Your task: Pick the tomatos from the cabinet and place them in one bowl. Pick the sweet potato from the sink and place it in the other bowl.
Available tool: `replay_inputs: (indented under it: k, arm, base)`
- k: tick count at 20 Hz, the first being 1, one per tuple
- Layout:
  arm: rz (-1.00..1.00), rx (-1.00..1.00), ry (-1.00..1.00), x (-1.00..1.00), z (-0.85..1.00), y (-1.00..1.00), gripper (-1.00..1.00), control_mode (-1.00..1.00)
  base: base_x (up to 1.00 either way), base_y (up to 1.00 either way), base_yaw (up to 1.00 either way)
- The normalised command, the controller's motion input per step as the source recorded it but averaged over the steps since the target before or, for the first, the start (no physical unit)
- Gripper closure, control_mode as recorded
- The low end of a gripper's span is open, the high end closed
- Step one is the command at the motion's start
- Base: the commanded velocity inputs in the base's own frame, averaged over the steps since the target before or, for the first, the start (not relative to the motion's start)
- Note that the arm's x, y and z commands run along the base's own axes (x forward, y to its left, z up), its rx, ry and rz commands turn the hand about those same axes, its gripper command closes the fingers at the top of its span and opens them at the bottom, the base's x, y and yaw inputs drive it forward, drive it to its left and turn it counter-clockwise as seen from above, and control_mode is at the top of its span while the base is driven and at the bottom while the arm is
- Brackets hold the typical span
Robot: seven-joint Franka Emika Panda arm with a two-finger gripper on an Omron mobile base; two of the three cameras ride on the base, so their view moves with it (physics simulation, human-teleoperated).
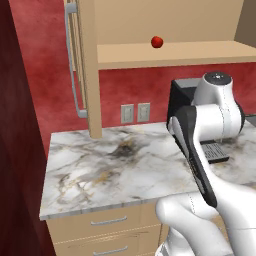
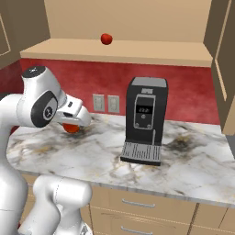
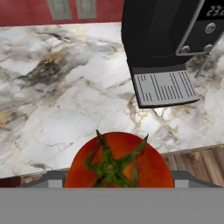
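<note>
A glossy red tomato (image 3: 118, 153) with a green star-shaped stem sits between my fingers, and my gripper (image 3: 116, 181) is shut on it. In the right base view the same tomato (image 2: 71, 128) peeks out under my hand (image 2: 73, 117), low over the marble counter (image 2: 92, 151) at its left part. A second tomato (image 1: 157, 42) (image 2: 106, 39) rests on the bottom shelf of the open tan cabinet (image 1: 175, 54) (image 2: 137, 51), high above the counter. The cabinet's door, with its long silver handle (image 1: 72, 65), stands swung open at the left.
A black coffee machine (image 2: 144, 120) (image 1: 181, 97) (image 3: 162, 43) stands on the counter right of my hand, its drip grate (image 3: 164, 87) close by. Two wall outlets (image 2: 105, 103) sit on the red backsplash. Drawers (image 1: 107, 220) run below the counter edge; wood floor (image 3: 197, 162) lies beyond it.
</note>
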Motion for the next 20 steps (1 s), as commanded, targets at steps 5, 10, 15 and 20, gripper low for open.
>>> replay_inputs:
  k: [5, 10, 15, 20]
  arm:
    - [0.0, 0.0, 0.0, 0.0, 0.0, 0.0, 1.0, -1.0]
    - [0.0, 0.0, 0.0, 0.0, 0.0, 0.0, 1.0, -1.0]
    - [0.0, 0.0, 0.0, -0.02, -0.04, 0.0, 1.0, 1.0]
    - [0.0, 0.0, 0.0, 0.0, 0.0, 0.0, 1.0, 1.0]
  base:
    - [0.0, 0.0, 0.0]
    - [0.0, 0.0, 0.0]
    - [-0.19, -0.03, -0.01]
    - [-0.59, -0.09, -0.06]
